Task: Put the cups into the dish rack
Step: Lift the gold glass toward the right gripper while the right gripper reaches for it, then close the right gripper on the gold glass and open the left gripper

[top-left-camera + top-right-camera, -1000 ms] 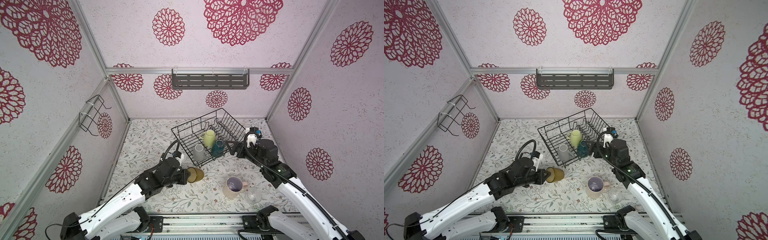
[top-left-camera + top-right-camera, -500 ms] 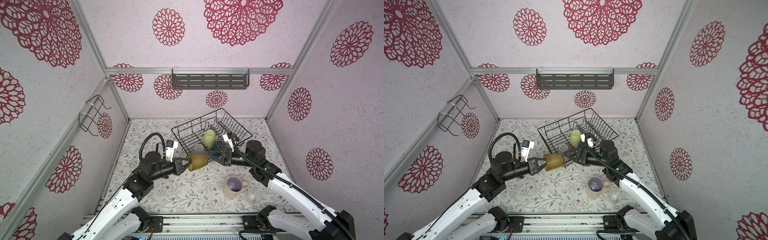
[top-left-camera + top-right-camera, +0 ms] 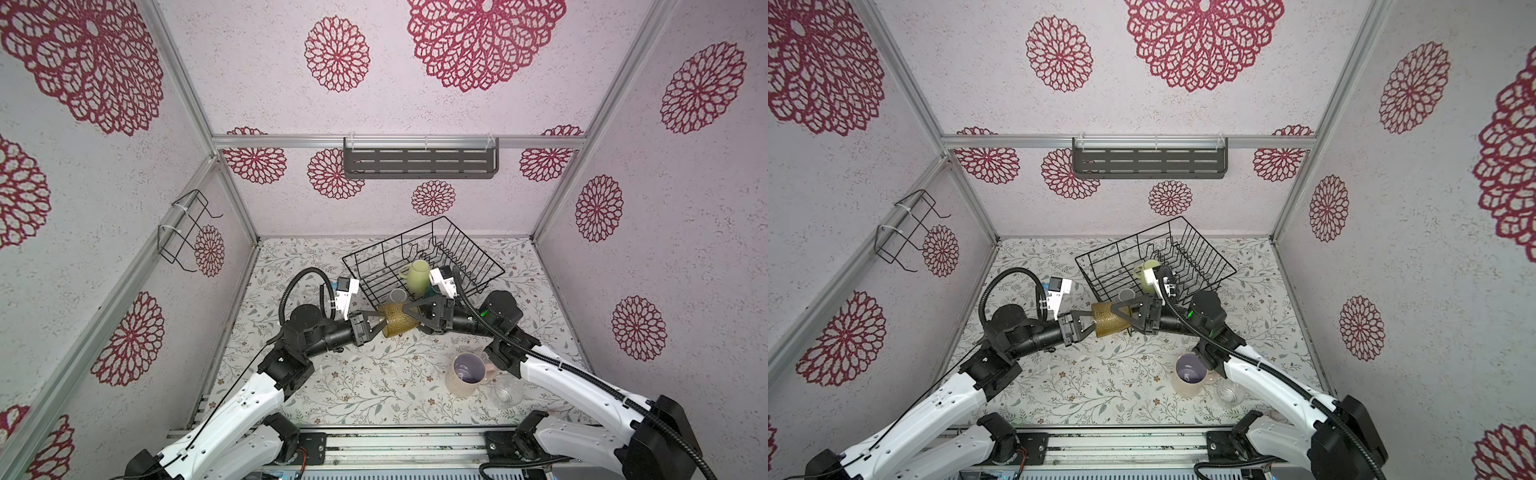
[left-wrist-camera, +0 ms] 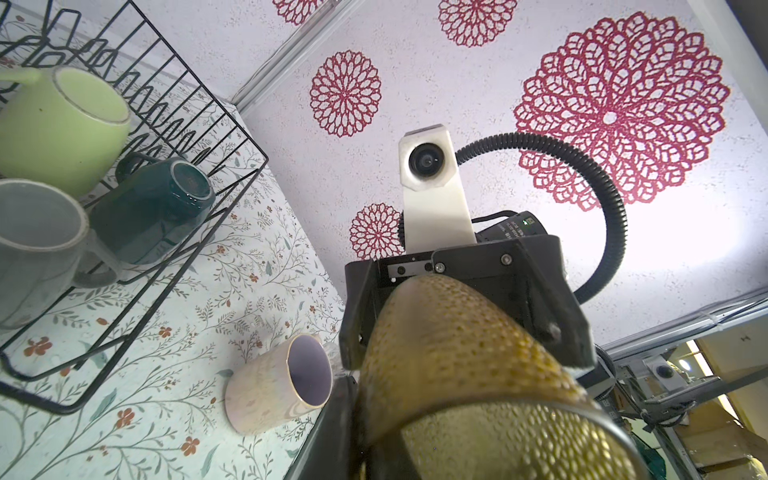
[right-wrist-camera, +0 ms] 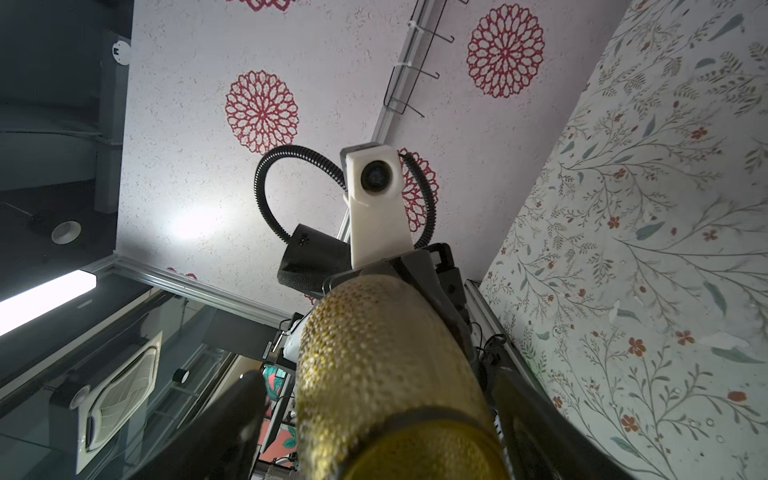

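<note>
amber tumbler point(image 4: 469, 365): pebbled glass | dish rack point(image 3: 475, 245): black wire | teal mug point(image 4: 153, 212): glossy glaze

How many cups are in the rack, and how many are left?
Done: three, the pale yellow-green mug, light grey mug and dark teal mug sit in the dish rack. In hand: the amber glass tumbler, pinched by the left end effector, with the right end effector open around it. To do: the large pink mug and small clear glass on the table.
</note>
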{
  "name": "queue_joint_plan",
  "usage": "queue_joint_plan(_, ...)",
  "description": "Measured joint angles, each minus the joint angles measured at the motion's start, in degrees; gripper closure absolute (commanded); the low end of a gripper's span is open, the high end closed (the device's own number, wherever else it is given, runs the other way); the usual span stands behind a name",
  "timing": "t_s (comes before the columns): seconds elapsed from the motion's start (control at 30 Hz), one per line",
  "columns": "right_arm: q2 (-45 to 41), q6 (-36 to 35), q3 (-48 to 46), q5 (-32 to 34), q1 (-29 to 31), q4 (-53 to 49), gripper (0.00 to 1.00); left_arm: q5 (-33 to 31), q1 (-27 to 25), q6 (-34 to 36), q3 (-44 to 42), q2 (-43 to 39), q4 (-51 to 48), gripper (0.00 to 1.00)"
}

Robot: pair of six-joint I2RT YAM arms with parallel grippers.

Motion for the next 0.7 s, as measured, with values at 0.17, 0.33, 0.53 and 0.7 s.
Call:
queue_joint_plan(0.17,0.76,-0.57,0.55,0.04,0.83,-0.07,0.12,0.0,0.07,-1.14,-0.76,0.9,2.32,0.92)
queue_joint_plan(0.33,0.85,-2.16,1.14,0.31,0.98,-1.73,0.12,-0.24,0.59,-1.53,-0.87,0.94,2.69,0.91)
queue_joint_plan(0.53,1.49,-3.74,1.14,0.37,1.05,-2.05,0.18,-0.52,1.53,-1.95,-0.85,1.42,3.08,0.91)
queue_joint_plan(0.7,2.86,-5.79,1.14,0.5,1.09,-3.15,0.22,-0.39,1.77,-2.19,-0.85,3.15,3.5,0.89)
